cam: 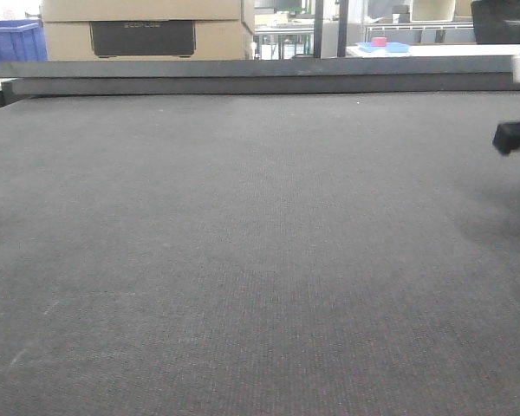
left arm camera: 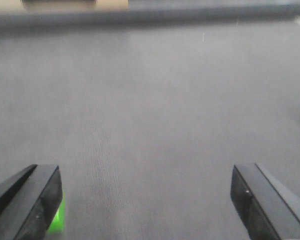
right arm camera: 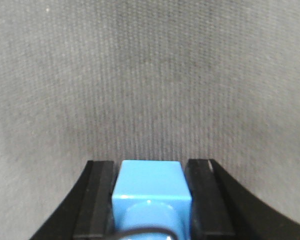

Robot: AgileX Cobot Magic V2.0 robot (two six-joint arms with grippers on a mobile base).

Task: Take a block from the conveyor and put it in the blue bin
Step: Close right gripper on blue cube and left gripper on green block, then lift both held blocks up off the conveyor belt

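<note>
Sky-blue, smooth-faced block (right arm camera: pixel 150 184) sits clamped in the right claw (right arm camera: pixel 150 167) while the left claw (left arm camera: pixel 144 176) gapes wide.

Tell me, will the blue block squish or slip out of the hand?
Probably not squishy: the block shows crisp, square edges in the right hand. It looks smooth, so it might slip. Its flat sides shouldn't roll.

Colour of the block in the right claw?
Light blue. The block shows best in the right wrist view.
</note>
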